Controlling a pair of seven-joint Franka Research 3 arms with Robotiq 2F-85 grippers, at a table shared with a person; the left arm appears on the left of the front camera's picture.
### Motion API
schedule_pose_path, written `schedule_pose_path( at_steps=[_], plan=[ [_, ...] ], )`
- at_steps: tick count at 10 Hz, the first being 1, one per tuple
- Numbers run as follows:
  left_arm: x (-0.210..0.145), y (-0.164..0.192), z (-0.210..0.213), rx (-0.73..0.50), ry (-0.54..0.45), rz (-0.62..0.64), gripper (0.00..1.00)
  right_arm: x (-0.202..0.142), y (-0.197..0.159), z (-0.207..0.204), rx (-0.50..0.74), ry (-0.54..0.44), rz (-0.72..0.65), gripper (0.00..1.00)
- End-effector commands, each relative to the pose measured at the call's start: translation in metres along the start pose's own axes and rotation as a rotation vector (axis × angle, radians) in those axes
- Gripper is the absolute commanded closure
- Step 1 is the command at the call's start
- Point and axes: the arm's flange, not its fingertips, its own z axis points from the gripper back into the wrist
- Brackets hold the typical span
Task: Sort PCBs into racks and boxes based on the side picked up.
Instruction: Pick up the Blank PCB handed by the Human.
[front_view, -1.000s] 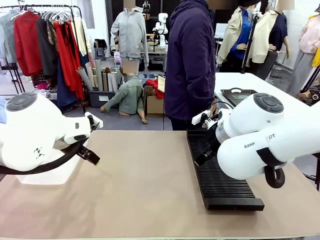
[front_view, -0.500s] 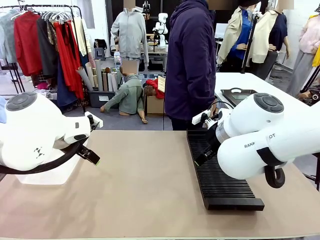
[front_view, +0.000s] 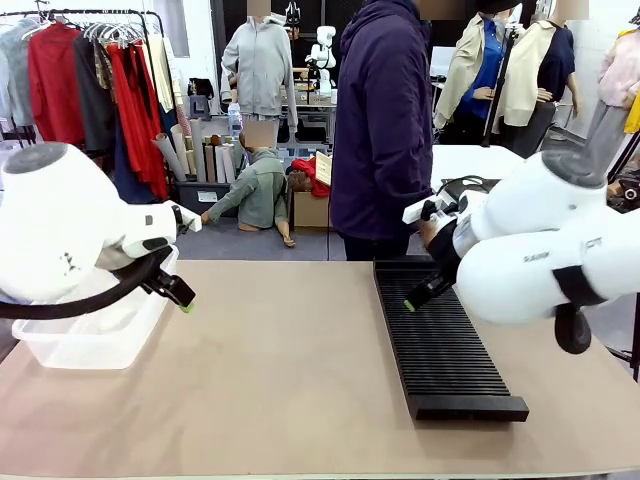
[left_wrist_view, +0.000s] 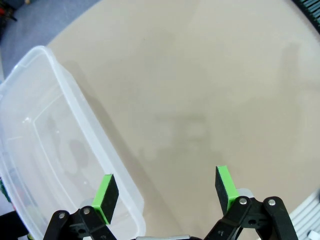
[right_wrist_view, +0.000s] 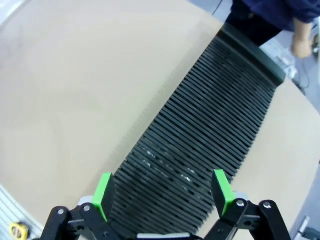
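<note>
At left, holds left tool (front_view: 180, 296) higher than a second ago, spread and empty, uncovering clear tub (front_view: 60, 352) on desk (front_view: 290, 380). At right, holds right tool (front_view: 412, 302) likewise raised, spread, empty, above black slotted rack (front_view: 445, 350). Looks like readying for a first pickup.

light: bright, even | shadows: faint (soft-edged) | wrist views: edges bowed

Clothes rail (front_view: 90, 20) behind beige table (front_view: 280, 380)

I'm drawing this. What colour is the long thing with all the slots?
The rack is black, clearest in the right wrist view.
</note>
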Motion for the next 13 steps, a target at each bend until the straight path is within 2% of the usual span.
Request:
schedule_pose_path(
  at_steps=[1, 3, 6, 7, 8, 10, 12, 13],
  plan=[
    [0.005, 0.005, 0.034, -0.029, 0.011, 0.056, 0.0, 0.005, -0.017, 0.029, 0.098, 0.025, 0.006, 0.0],
    [0.006, 0.018, 0.059, -0.064, -0.004, 0.101, 0.0, 0.001, -0.035, 0.05, 0.19, 0.03, -0.022, 0.0],
    [0.002, 0.045, 0.07, -0.275, -0.011, 0.203, 0.0, -0.006, -0.063, 0.058, 0.385, 0.008, -0.101, 0.0],
    [0.001, 0.058, 0.072, -0.332, 0.009, 0.245, 0.0, -0.01, -0.073, 0.06, 0.48, -0.018, -0.126, 0.0],
    [0.001, 0.067, 0.075, -0.435, -0.001, 0.256, 0.0, -0.014, -0.082, 0.063, 0.538, -0.049, -0.152, 0.0],
    [-0.002, 0.08, 0.074, -0.553, -0.019, 0.259, 0.0, -0.022, -0.098, 0.064, 0.678, -0.115, -0.198, 0.0],
    [-0.01, 0.102, 0.07, -0.723, -0.09, 0.319, 0.0, -0.033, -0.111, 0.054, 0.852, -0.168, -0.264, 0.0],
    [-0.013, 0.111, 0.069, -0.73, -0.114, 0.339, 0.0, -0.037, -0.117, 0.049, 0.942, -0.197, -0.288, 0.0]
  ],
)
